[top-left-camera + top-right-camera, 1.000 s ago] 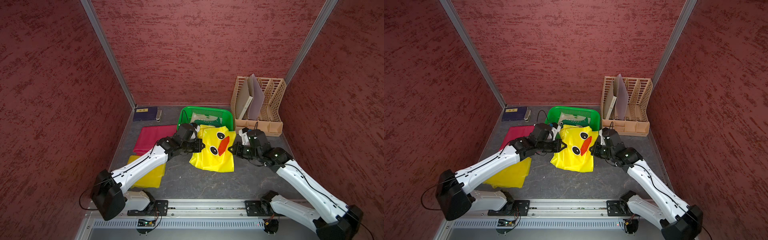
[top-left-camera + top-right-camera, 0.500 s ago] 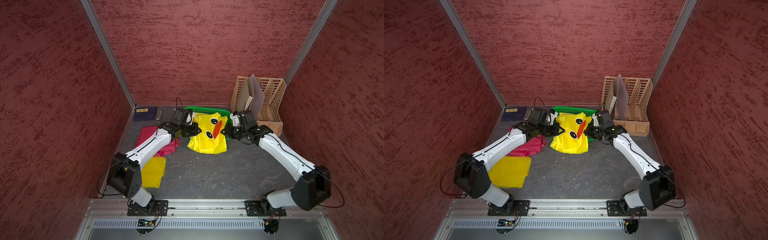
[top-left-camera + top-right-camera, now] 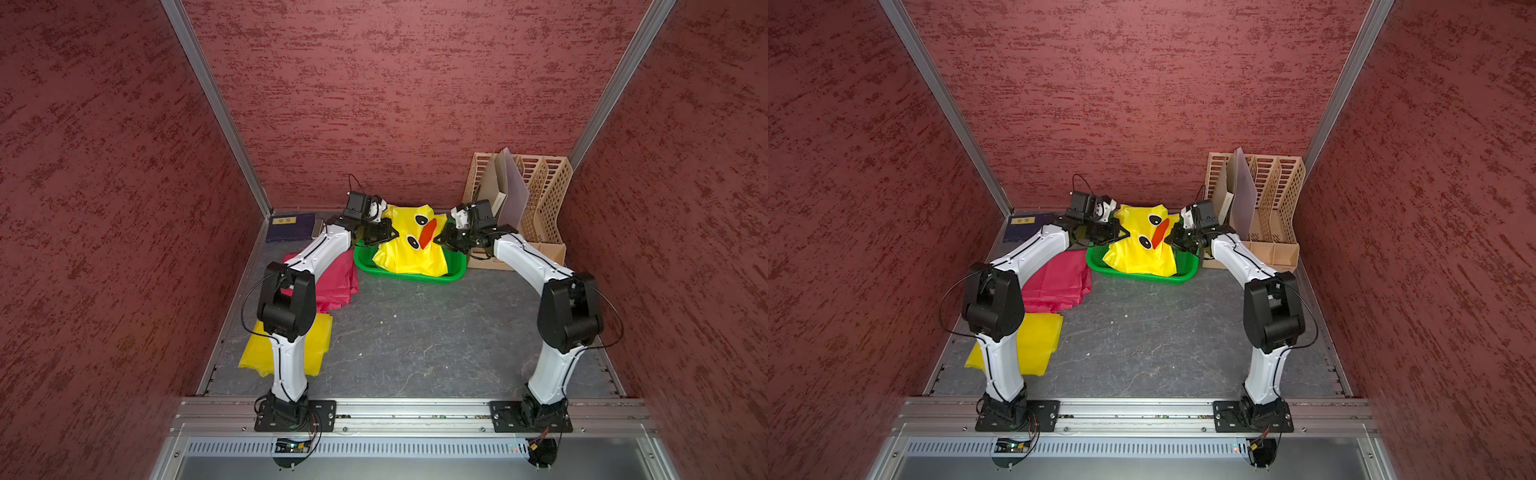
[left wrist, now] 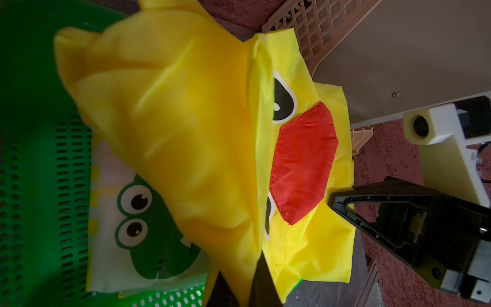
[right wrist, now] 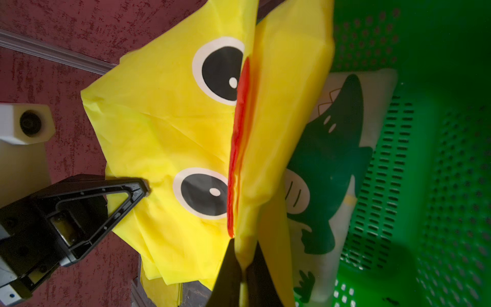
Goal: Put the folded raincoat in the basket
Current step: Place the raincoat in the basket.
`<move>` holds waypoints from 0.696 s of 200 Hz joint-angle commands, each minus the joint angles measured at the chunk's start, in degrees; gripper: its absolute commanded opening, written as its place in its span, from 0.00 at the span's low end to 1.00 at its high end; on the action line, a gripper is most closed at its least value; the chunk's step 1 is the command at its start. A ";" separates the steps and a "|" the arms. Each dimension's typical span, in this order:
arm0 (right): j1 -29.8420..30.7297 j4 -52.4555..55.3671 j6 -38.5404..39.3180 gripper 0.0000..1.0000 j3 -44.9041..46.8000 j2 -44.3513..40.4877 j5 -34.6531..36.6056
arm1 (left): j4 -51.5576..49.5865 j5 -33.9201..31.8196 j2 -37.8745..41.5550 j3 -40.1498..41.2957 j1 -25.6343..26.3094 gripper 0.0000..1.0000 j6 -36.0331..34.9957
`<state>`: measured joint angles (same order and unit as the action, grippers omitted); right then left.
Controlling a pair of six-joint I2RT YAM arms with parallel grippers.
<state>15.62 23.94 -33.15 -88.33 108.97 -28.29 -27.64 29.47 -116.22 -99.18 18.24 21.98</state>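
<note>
Pinching the yellow duck raincoat (image 3: 409, 255) by its left and right edges, my left fingers (image 3: 384, 236) and right fingers (image 3: 446, 241) are both clenched on the cloth. It hangs between them with the duck face toward the near side. Its long axis runs downward, and its lower end sags into the green basket (image 3: 415, 277) at the far middle of the table (image 3: 415, 340).

We note dark grey, veined counter (image 3: 415, 332), bare across middle and front. Green basket (image 3: 409, 277) sits on it near back wall. Just beside basket, on right-arm side: beige file rack (image 3: 544, 199), in back corner. On basket's left-arm side we see red folded sheet (image 3: 338, 286), just beside it. Farther from basket, toward front rail: yellow folded sheet (image 3: 322, 345). Behind red one, by back wall: dark blue book (image 3: 291, 226).
</note>
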 commanded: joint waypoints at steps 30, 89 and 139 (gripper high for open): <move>-1.13 -1.65 1.15 0.00 -1.20 3.29 -2.44 | -1.48 -1.43 -5.97 -6.59 -1.98 0.03 -4.56; -1.42 -2.93 1.07 0.00 1.53 4.05 -2.39 | -1.28 -2.88 -6.76 -4.13 -1.54 0.14 -4.66; -1.46 -3.81 1.79 0.00 4.44 2.81 -2.02 | -3.91 -7.72 -5.93 -1.72 -0.32 0.58 -5.42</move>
<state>14.39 20.47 -32.53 -84.31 112.57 -29.30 -29.67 25.10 -122.80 -100.86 16.95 18.11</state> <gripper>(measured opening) 0.065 0.492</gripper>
